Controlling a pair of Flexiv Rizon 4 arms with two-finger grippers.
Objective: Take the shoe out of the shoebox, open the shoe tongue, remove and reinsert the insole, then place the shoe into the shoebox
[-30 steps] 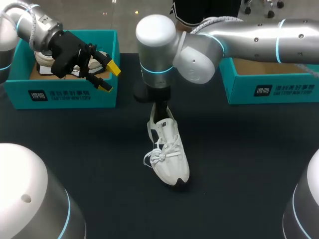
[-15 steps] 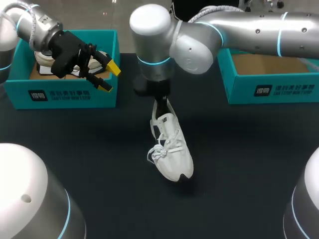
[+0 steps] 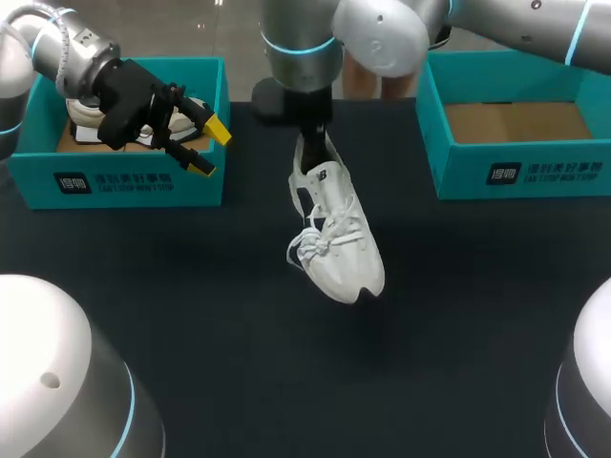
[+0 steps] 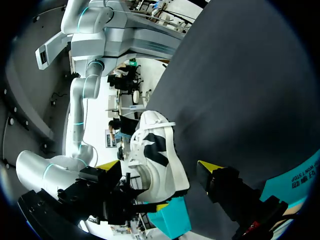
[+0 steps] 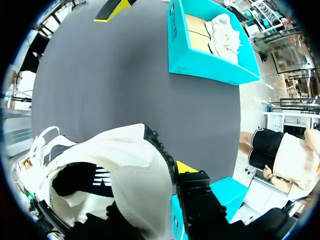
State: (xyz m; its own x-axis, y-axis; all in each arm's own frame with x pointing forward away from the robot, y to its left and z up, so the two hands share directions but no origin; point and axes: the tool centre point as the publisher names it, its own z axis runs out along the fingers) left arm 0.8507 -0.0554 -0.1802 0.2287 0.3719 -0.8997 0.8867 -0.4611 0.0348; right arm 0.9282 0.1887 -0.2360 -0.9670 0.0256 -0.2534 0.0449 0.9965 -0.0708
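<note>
A white shoe [image 3: 334,239] with dark side marks hangs above the dark table, toe pointing down toward the table's front. My right gripper [image 3: 310,143] is shut on its heel collar. In the right wrist view the shoe [image 5: 100,165] fills the space at the right gripper [image 5: 165,185]: one yellow-tipped finger [image 5: 186,169] lies outside the heel, and the other is hidden inside the shoe. My left gripper [image 3: 208,148] stands open and holds nothing, over the front wall of the left shoebox [image 3: 115,181]. In the left wrist view the shoe [image 4: 155,160] hangs well ahead of the left gripper [image 4: 159,169].
The teal left shoebox [image 5: 200,50] holds another white shoe [image 5: 225,25]. A second teal shoebox [image 3: 516,162], with only brown cardboard showing inside, stands at the back right. The dark table [image 3: 286,382] lies under the hanging shoe.
My right arm has lifted the shoe off the table and carried it slightly right and back. The left arm has not moved.
</note>
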